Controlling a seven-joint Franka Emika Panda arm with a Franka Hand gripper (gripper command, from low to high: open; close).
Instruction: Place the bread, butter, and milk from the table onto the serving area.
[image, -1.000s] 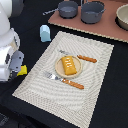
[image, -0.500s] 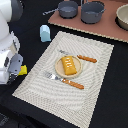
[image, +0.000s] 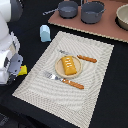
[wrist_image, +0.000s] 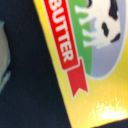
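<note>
The orange-brown bread lies on the round tan plate in the middle of the striped beige serving area. The pale-blue milk stands upright on the black table, just off the mat's far corner at the exterior view's left. My gripper is low over the table at the exterior view's left, right at the yellow butter, which mostly hides under it. The wrist view is filled by the butter's face with its red label. No fingers show there.
A fork and a knife flank the plate. A reddish-brown board at the back holds grey pots and a bowl. My white arm fills the exterior view's left edge.
</note>
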